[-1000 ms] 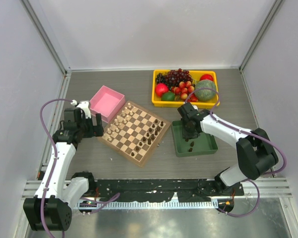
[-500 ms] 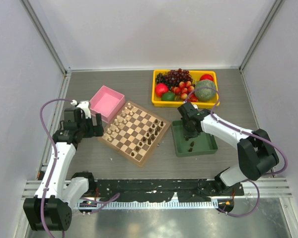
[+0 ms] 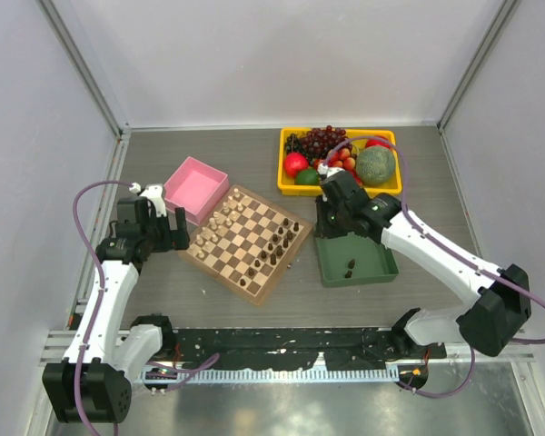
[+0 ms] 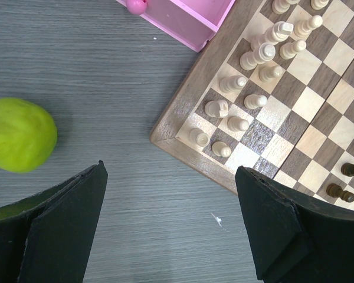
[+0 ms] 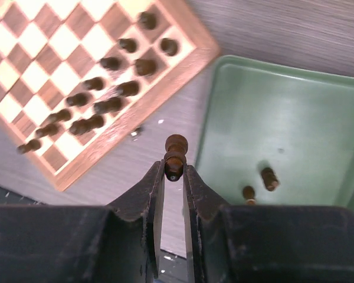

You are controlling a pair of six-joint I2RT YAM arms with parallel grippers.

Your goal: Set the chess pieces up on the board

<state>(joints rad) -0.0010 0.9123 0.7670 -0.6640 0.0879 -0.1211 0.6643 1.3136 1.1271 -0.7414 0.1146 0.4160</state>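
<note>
Our right end effector (image 5: 174, 171) pinches a dark chess piece (image 5: 176, 152) by the green tray (image 5: 283, 118). Our left end effector (image 4: 171, 203) gapes wide beside the board (image 4: 168, 132).

Dark pieces (image 3: 271, 247) stood along the board's (image 3: 247, 242) right side, cream pieces (image 3: 220, 221) along its left. The right gripper (image 3: 330, 225) hovered just right of the board over a green tray's (image 3: 381, 259) edge; the left gripper (image 3: 177, 238) hung just left of it.
</note>
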